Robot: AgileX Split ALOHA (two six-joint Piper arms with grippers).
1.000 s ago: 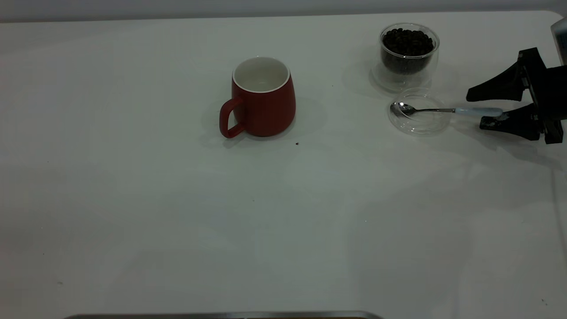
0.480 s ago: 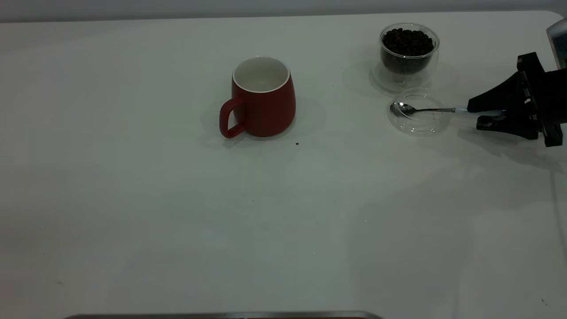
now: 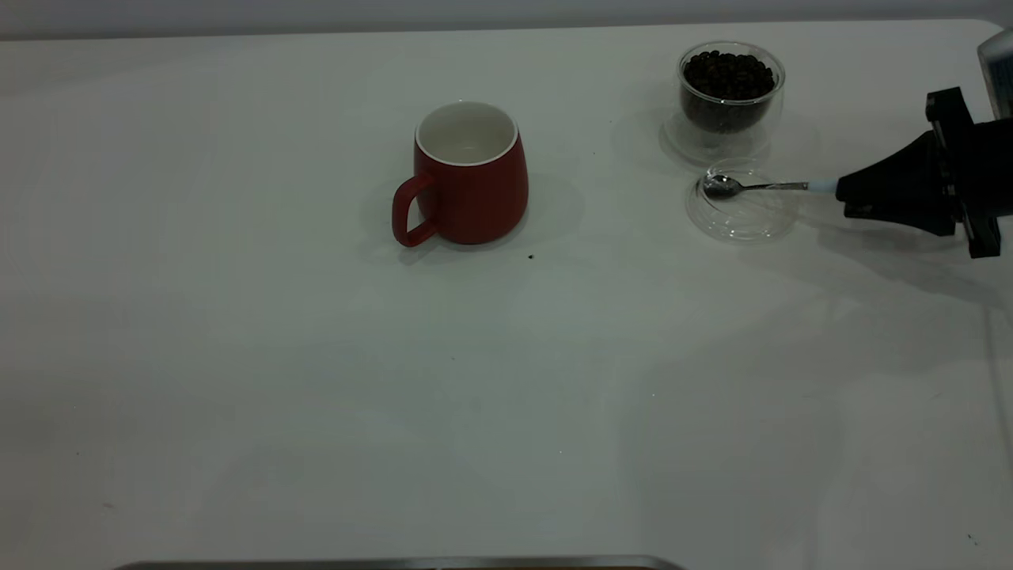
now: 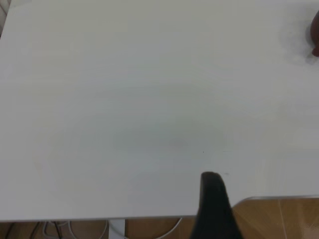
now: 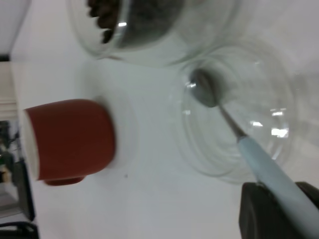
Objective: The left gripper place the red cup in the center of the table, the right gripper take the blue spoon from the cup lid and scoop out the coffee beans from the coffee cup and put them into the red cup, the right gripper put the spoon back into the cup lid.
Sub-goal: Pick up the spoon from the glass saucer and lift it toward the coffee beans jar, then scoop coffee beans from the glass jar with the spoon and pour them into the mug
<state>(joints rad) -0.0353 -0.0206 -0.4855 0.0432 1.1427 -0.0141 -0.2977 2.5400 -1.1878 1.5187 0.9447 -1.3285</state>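
Observation:
The red cup [image 3: 471,178] [image 5: 70,139] stands upright near the middle of the table [image 3: 316,396], handle toward the front left. At the back right is the coffee cup [image 3: 730,95] [image 5: 139,25], full of coffee beans [image 3: 728,75]. Just in front of it lies the cup lid [image 3: 740,210] [image 5: 234,114]. My right gripper [image 3: 847,194] [image 5: 284,194] is shut on the pale handle of the blue spoon [image 3: 760,187] [image 5: 249,149]. The spoon's metal bowl hangs over the lid's back part. Of my left gripper only one black finger [image 4: 214,204] shows, near the table's edge.
A grey metal strip [image 3: 396,564] runs along the table's front edge. A pale device [image 3: 999,59] sits at the far right, mounted on the right arm. A tiny dark speck [image 3: 530,256] lies in front of the red cup.
The right gripper's fingers have closed on the spoon's handle. The spoon has risen slightly, its bowl shifting toward the back of the lid.

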